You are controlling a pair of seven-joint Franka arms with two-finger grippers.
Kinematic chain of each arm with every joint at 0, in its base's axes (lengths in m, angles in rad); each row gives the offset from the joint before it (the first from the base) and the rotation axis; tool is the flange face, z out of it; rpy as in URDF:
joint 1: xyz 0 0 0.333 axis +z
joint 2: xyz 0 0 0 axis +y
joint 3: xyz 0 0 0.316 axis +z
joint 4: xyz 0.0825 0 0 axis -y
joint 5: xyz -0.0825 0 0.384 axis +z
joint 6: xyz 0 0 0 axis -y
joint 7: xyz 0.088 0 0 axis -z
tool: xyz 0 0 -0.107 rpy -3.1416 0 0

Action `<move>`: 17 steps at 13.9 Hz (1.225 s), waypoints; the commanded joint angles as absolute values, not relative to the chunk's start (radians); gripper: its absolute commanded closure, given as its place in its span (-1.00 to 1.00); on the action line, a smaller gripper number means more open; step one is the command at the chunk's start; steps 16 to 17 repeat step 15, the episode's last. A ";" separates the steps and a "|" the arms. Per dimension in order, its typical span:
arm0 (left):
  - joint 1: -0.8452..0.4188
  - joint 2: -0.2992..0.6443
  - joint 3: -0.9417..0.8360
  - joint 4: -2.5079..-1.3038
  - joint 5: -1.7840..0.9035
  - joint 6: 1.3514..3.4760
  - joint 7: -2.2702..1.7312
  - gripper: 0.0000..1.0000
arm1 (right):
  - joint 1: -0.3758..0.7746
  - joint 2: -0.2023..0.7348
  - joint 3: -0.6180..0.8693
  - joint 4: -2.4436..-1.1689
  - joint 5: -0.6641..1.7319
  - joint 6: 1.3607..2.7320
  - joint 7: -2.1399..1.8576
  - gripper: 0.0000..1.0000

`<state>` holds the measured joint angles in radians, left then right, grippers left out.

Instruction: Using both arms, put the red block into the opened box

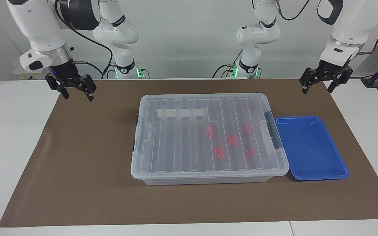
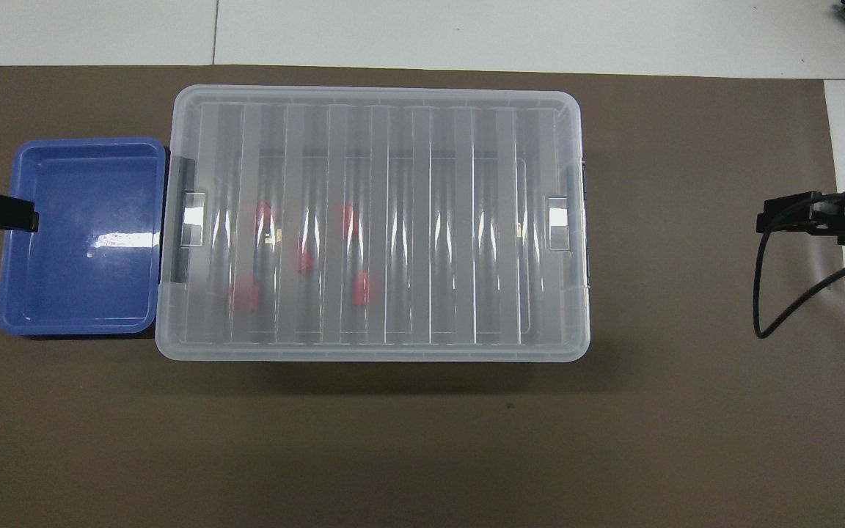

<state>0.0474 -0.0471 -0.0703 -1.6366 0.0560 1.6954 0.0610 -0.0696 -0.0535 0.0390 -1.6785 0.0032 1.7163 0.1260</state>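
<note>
Your worktop [image 1: 77, 183] carries the box [image 1: 208, 137], long axis running between the two arms' ends, lid on. A blue tray [image 1: 310, 149] touches the box's end toward the left arm. Five red blocks [image 1: 218, 151] lie inside the box, in the half toward that tray. Your left tool [image 1: 323, 83] hangs open near the tray's robot-side corner, so it looks the nearer one. Your right tool [image 1: 74, 88] hangs open too, well apart from the box's other end.
</note>
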 commanded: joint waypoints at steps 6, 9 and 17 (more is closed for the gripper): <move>0.052 -0.074 -0.067 -1.663 0.041 1.690 0.064 -1.00 | -0.068 0.028 0.052 -1.540 -0.018 1.589 0.153 -1.00; 0.054 -0.074 -0.067 -1.663 0.041 1.690 0.064 -1.00 | -0.066 0.011 0.054 -1.581 -0.021 1.606 0.156 -1.00; 0.054 -0.074 -0.067 -1.663 0.041 1.690 0.064 -1.00 | -0.066 0.000 0.054 -1.601 -0.020 1.606 0.156 -1.00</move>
